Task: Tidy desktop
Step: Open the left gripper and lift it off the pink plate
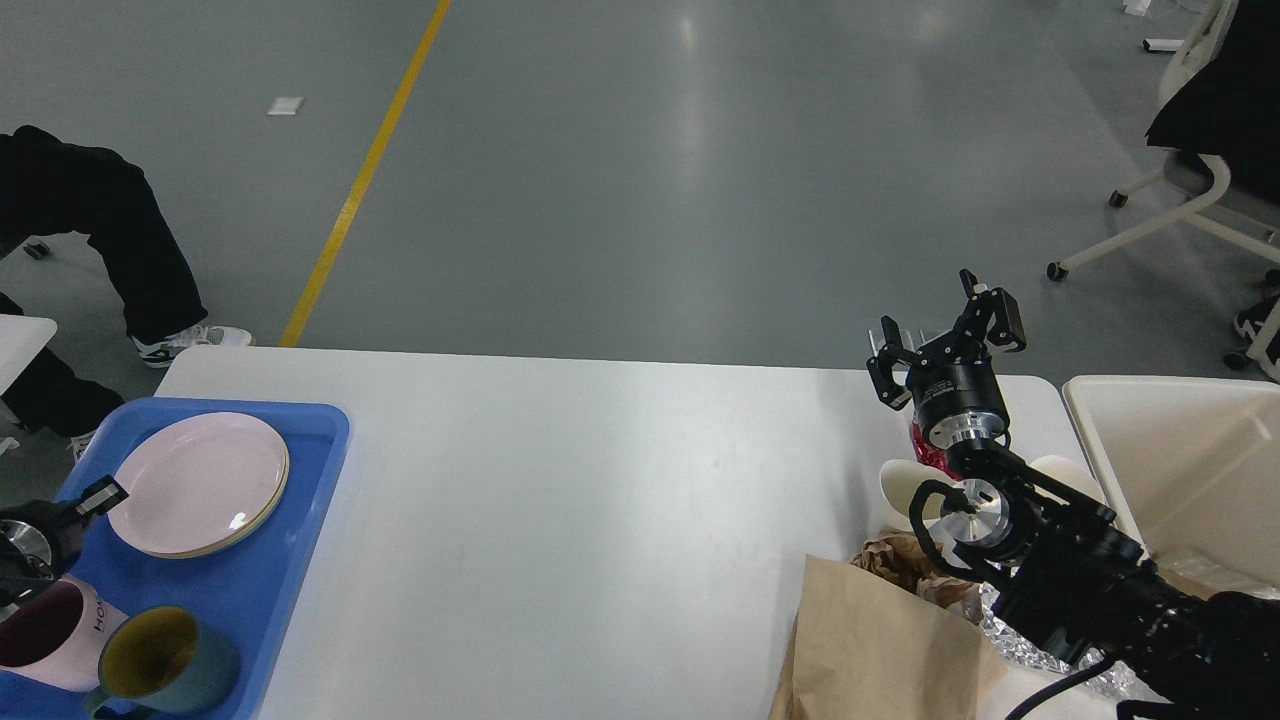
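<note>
The white desktop (600, 480) fills the middle of the view. At its left a blue tray (300, 520) holds a pink plate (200, 480) lying flat on a yellow plate, whose rim just shows. My left gripper (100, 495) is at the pink plate's left edge; only one finger shows, and I cannot tell if it grips the rim. My right gripper (945, 335) is open and empty, raised over the desktop's far right edge. Under its wrist lie a red wrapper (925, 450), white paper cups (900, 490), crumpled brown paper (900, 560) and a brown paper bag (880, 640).
A pink mug (45, 640) and a teal mug with a yellow inside (165, 660) stand at the tray's front. A cream bin (1180, 470) stands off the desktop's right end. Crumpled foil (1010, 620) lies by my right arm. A person's legs and an office chair are on the floor beyond.
</note>
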